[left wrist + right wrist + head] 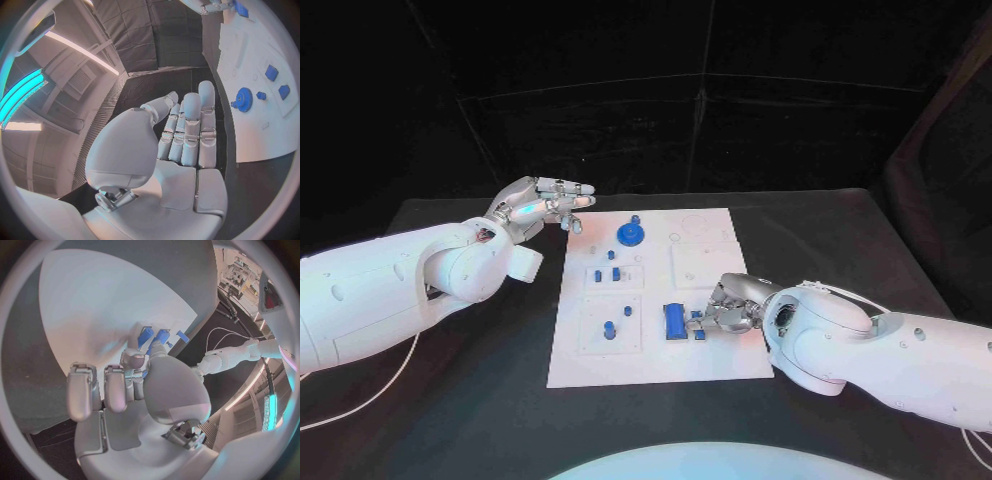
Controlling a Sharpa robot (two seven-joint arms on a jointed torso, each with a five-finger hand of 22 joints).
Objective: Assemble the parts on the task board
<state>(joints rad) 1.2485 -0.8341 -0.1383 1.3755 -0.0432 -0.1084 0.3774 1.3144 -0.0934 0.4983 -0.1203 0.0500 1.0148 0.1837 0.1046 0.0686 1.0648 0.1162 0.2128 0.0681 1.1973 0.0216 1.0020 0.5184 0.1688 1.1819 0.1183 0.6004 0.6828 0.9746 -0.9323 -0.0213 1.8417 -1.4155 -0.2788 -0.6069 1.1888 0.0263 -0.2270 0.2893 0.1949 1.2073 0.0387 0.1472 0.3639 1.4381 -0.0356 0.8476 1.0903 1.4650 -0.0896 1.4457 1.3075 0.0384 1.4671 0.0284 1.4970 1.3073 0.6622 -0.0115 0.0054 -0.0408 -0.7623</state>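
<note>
black table (473, 400) carries the white task board (661, 360), laid lengthwise in the middle, near edge toward the robot.

left arm (387, 290) comes in from the left; left hand (538, 208) hangs over the table just off the board's far-left corner. fingers (190, 125) straight and side by side, thumb apart, nothing in them; left wrist view shows a bare palm facing the board edge.

right arm (877, 350) comes in from the right; right hand (730, 305) sits low over the board's near-right area. fingers (134, 360) curled down right at the blue pieces there. cannot tell whether they actually grip one or only touch; the contact point is hidden behind the hand in the head view and too small to resolve in the right wrist view.

parts, all on the board:
- blue gear (632, 235) with a small knob, far centre of the board.
- long blue block (674, 321), near centre, just left of the right hand's fingertips.
- small blue piece (700, 322) between that block and the fingertips, close to touching them.
- small blue pegs (606, 274) in the mid-left recess.
- two more blue pegs (609, 330) in the near-left recess.
</note>
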